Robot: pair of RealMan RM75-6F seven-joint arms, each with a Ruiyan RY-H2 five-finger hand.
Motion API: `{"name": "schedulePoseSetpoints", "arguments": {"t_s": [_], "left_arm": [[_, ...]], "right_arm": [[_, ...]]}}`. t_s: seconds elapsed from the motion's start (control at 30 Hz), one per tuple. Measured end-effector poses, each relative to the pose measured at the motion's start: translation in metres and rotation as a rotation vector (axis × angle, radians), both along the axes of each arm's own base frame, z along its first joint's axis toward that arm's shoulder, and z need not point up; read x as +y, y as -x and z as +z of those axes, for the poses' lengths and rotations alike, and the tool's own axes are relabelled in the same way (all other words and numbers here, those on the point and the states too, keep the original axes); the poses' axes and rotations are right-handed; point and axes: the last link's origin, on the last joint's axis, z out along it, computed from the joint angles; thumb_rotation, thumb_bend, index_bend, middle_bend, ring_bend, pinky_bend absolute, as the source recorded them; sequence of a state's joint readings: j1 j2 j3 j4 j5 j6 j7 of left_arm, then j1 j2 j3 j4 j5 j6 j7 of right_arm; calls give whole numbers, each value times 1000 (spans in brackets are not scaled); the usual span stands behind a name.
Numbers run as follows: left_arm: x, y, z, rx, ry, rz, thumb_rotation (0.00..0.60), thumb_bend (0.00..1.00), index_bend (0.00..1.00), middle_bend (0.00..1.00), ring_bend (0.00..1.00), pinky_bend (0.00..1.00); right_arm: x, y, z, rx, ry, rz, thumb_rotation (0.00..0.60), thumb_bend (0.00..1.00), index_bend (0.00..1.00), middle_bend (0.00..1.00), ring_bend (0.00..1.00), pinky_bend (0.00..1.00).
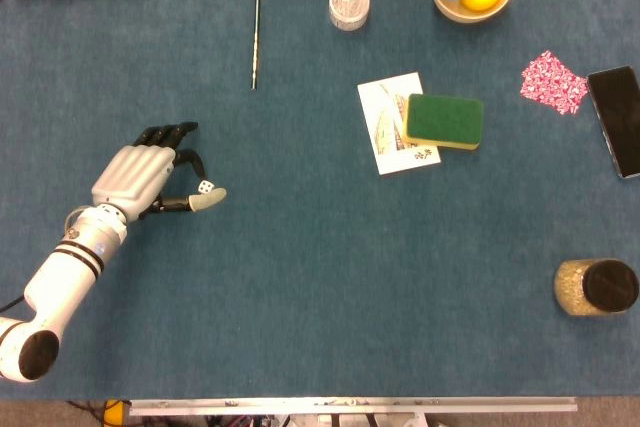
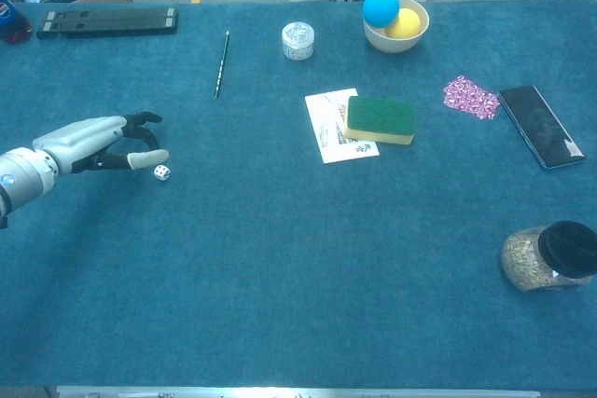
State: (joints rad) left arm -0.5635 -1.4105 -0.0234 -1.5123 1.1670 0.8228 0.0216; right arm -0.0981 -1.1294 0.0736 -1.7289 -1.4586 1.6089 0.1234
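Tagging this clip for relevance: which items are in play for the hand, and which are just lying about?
In play:
left hand, fingers apart, holding nothing
die, on the cloth right beside its thumb tip

Lying about:
pencil
small jar
bowl with two balls
sponge on card
phone
grain jar
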Motion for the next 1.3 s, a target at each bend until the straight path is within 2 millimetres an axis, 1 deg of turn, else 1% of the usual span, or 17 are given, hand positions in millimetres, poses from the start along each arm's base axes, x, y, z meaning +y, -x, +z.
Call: {"name": "schedulePoseSetpoints", "arguments": {"t_s": [0.3,0.47,0.7,1.13,1.3], "left_arm": [[1,-2,-3,-6,3,-3,75,36,375,40,0,0],[-2,0,-6,-1,13,5,76,36,376,40,0,0],[-5,1,-4,0,10,8,77,36,382,40,0,0],[-24,3,2,-3,17,11,76,36,383,40,0,0],[-26,1,5,-7,3,5,75,35,383,39,0,0]], "right_arm": [[2,1,1,1,3,-4,600,288,320,215,105,183],[2,2,2,2,6,-6,600,288,320,215,105,183],[4,3,2,1,6,-7,600,288,320,215,105,183],[2,4,2,-2,8,-5,600,288,320,215,105,183],[3,5,2,-3,9,-4,600,288,320,215,105,183]]}}
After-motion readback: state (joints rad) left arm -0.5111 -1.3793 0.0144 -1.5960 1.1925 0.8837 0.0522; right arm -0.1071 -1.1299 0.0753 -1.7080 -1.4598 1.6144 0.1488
